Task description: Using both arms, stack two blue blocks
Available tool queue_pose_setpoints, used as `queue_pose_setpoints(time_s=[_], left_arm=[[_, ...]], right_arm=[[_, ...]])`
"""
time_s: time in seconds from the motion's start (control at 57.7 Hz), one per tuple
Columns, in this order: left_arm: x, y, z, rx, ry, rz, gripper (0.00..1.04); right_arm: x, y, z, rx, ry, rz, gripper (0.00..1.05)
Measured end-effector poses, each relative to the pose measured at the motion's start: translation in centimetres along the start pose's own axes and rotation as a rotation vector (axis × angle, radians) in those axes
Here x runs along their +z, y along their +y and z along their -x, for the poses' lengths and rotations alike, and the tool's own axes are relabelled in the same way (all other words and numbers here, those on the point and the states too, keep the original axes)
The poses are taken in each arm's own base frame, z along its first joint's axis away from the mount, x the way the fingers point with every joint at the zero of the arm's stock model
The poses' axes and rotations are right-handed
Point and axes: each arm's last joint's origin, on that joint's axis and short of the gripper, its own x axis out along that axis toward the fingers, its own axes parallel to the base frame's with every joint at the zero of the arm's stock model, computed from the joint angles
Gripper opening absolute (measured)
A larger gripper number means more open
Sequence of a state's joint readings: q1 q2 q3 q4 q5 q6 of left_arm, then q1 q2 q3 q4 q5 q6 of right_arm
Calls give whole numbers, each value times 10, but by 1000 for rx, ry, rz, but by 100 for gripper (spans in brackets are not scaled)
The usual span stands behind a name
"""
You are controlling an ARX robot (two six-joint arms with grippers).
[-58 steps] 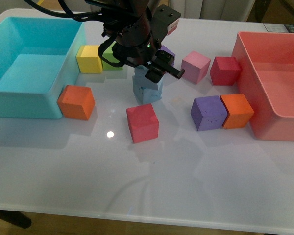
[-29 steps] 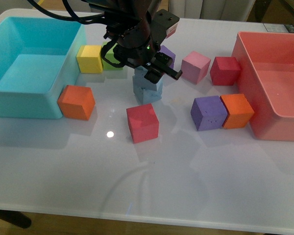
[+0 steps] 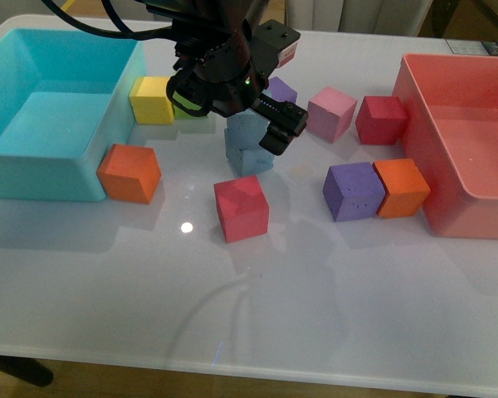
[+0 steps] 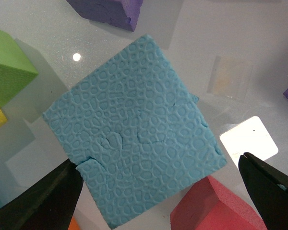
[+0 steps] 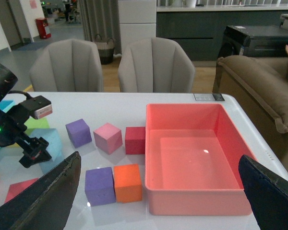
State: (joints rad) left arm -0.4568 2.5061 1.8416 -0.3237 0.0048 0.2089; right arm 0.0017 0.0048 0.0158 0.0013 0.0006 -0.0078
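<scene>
Two blue blocks stand stacked in the middle of the table. The upper block (image 3: 242,133) sits slightly twisted on the lower block (image 3: 251,159). My left gripper (image 3: 261,124) hovers open just above the stack. In the left wrist view the pitted top face of the upper blue block (image 4: 134,129) fills the frame, and the left gripper (image 4: 158,194) has both black fingertips (image 4: 43,201) spread wide of it, touching nothing. My right gripper (image 5: 156,201) is open and held high over the table's right side, with nothing in it; it is out of the front view.
A turquoise bin (image 3: 58,178) stands at the left and a pink bin (image 3: 469,220) at the right. A red cube (image 3: 241,207) lies just in front of the stack. Orange (image 3: 129,172), yellow (image 3: 152,99), pink (image 3: 332,113), dark red (image 3: 382,119), purple (image 3: 353,191) and orange (image 3: 402,187) cubes lie around.
The left gripper has shifted a little to the right and its fingers have turned above the stack. The blue blocks have stayed in place.
</scene>
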Motion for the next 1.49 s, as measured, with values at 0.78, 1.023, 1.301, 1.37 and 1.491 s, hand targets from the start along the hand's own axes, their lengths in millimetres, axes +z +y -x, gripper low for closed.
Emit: queue_pose_setpoints(time_s=[0.78,1.023,1.301,1.37,1.491], left_arm=[[-100,53,167,100,-272,262,96],[-152,73,203,276,-395,391,89],[-200,51,240,530,-953,398,38],[-214,45,240,526,-931,405,25],[-232,38,246,506,-908,403,4]], right_arm=[[0,0,0,0,0,0,96],[0,0,0,-1,0,0,96],[0,0,0,0,0,0,96],[0,0,0,1,0,0,96],[0,0,0,1,0,0,96]])
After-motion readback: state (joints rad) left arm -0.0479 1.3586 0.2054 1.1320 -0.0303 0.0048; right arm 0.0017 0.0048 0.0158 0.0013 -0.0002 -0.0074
